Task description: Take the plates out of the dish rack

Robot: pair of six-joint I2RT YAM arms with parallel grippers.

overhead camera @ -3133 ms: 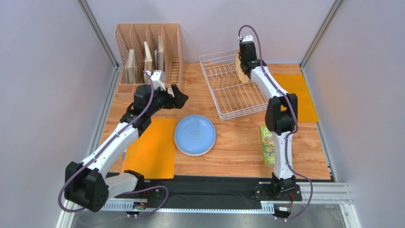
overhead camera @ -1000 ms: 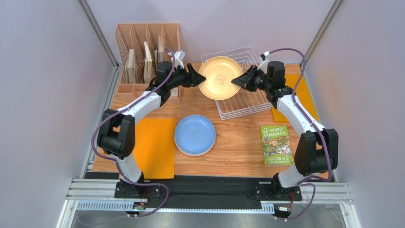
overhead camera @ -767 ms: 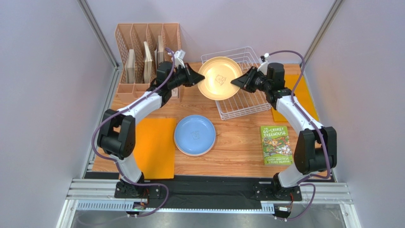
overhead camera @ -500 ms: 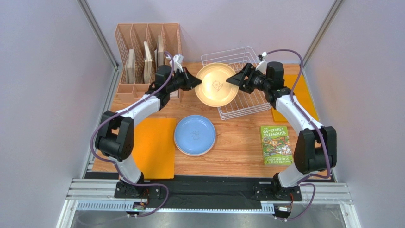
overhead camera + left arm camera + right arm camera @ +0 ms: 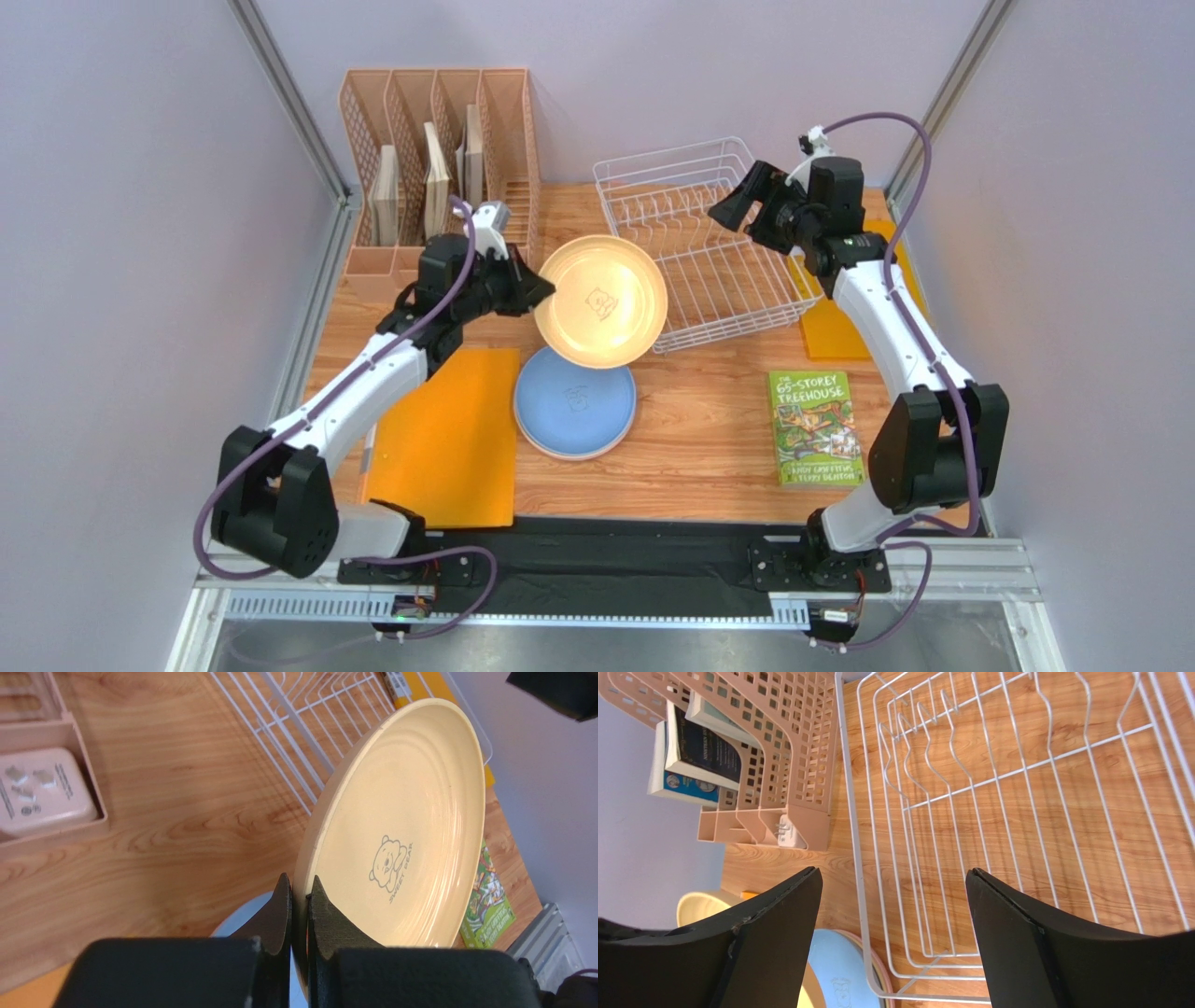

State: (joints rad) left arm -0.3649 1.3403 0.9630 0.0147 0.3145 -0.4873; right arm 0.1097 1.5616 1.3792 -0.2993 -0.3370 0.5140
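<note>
**A:** Plates first: where are they sitting?

**B:** Your blue plate (image 5: 574,401) is lying flat on the table (image 5: 701,420). Just behind it, your left gripper (image 5: 535,291) is clamping the rim of the yellow plate (image 5: 601,300), tilting it, likely for stacking.

**A:** And farther back?

**B:** Your right gripper (image 5: 745,198) is hovering spread wide, gripping nothing, over the dish rack (image 5: 709,275), which is showing no plates.

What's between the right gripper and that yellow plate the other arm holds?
The white wire dish rack fills the stretch from right gripper to yellow plate, per the top view.
</note>
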